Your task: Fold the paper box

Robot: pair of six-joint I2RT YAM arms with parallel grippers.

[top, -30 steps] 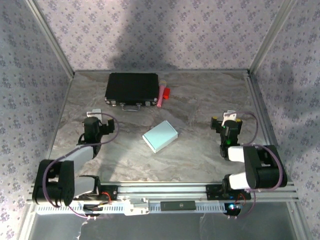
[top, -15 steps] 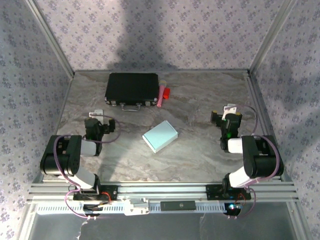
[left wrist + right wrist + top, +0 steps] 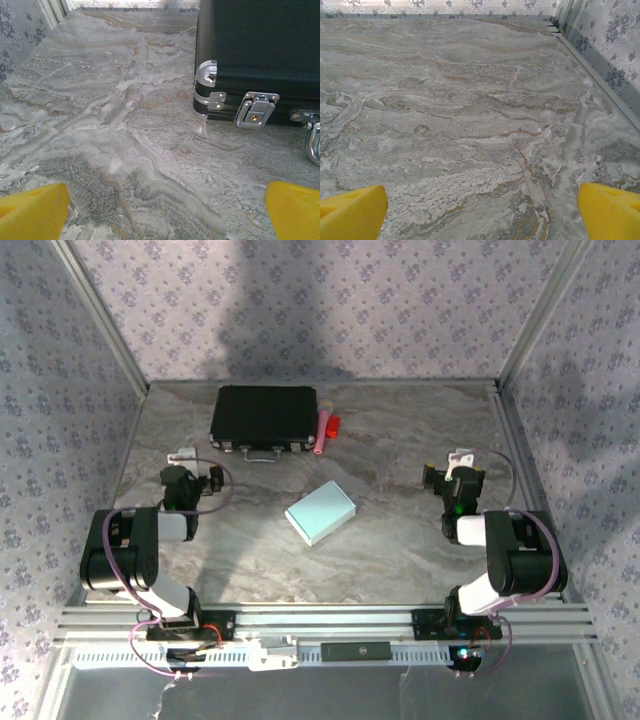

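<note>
Both arms were folded low at the near side of the desk (image 3: 400,440). The left pincer (image 3: 192,465) and right pincer (image 3: 452,472) were wide open, holding nothing. The paper box (image 3: 320,512) lay between them. Farther back sat a black case (image 3: 264,417).

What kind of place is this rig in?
Likely a purpose-built robot data-collection cell, not a real workplace: a marble-print table boxed in by floral-print walls on aluminium framing, with the left arm and right arm bolted at its near edge.

Left claw (image 3: 190,466) spread wide, right claw (image 3: 452,472) spread wide, arms folded
</note>
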